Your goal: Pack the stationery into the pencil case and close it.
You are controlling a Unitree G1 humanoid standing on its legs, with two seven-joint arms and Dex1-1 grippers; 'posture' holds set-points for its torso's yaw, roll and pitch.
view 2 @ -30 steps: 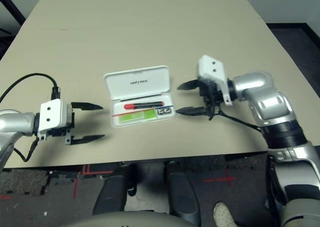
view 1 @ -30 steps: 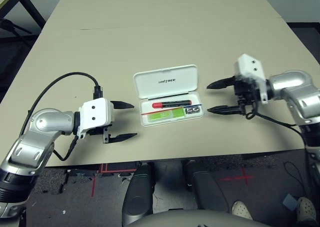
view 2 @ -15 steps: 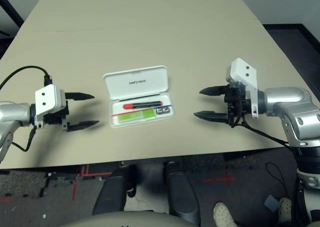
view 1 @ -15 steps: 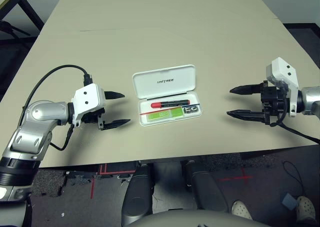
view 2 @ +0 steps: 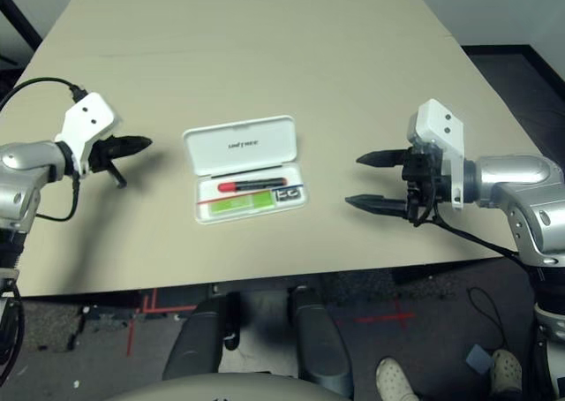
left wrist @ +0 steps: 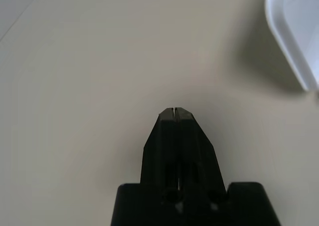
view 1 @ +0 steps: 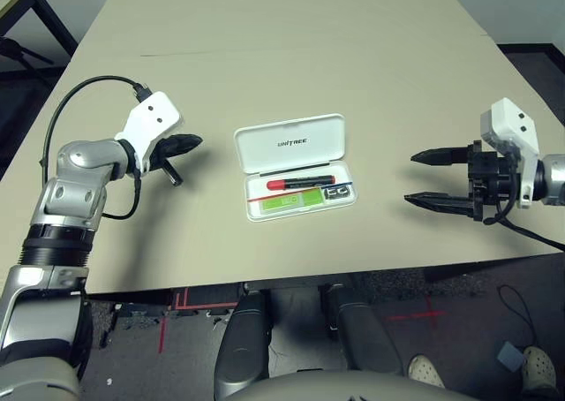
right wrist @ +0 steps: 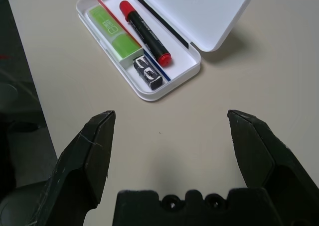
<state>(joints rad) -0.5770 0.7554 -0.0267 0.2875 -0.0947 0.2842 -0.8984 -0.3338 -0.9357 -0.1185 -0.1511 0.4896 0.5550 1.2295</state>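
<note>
The left end effector [view 1: 187,141] is found closed on nothing; a second ago it stood wide open, nearer the desk's [view 1: 291,48] front edge. It has since been carried toward the far side, and now sits just left of the case's lid, apart from it. At centre, the case [view 1: 297,167] lies open on the desk, lid up and back. The marker [view 1: 300,183], the green stick [view 1: 289,203] and the small grey piece [view 1: 336,193] are all seen inside the tray. The right end effector [view 1: 437,177] is held fully open and empty; it has been drawn back from the case's right end and now stands well apart. Packing is judged complete. Closing remains, and the shut left end effector appears placed to push the lid down.
</note>
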